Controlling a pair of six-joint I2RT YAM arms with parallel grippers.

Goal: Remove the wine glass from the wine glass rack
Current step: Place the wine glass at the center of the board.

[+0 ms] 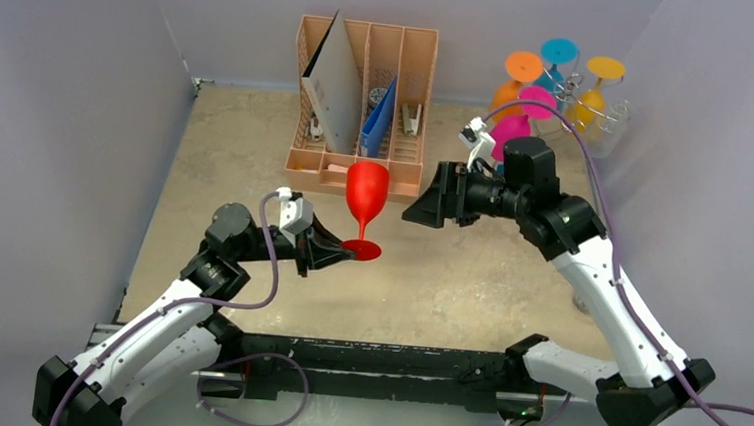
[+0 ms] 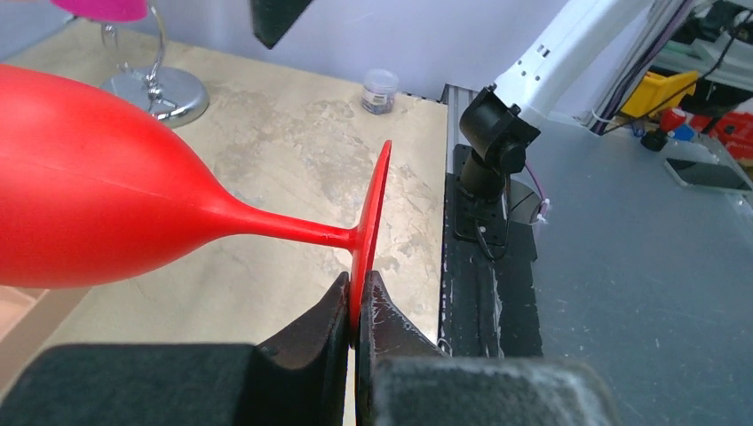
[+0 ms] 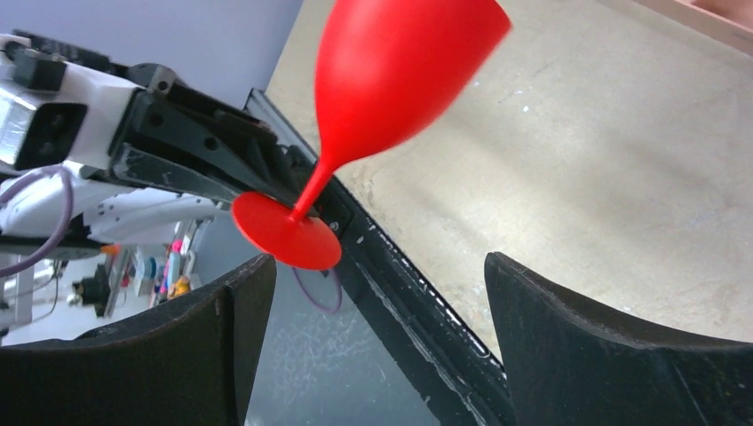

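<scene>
Red wine glass (image 1: 366, 194) off wine glass rack (image 1: 568, 84) | left pincer (image 1: 335, 254) clamped on its foot | right pincer (image 1: 422, 196) wide, empty | remaining: probably set-down on counter (image 1: 256, 164)

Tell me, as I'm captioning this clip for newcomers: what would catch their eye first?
The red wine glass at mid-table, its foot pinched edge-on in the shut left gripper. The right gripper hangs open just right of its bowl. At the back right, bright glasses hang upside down on the wine glass rack.
</scene>
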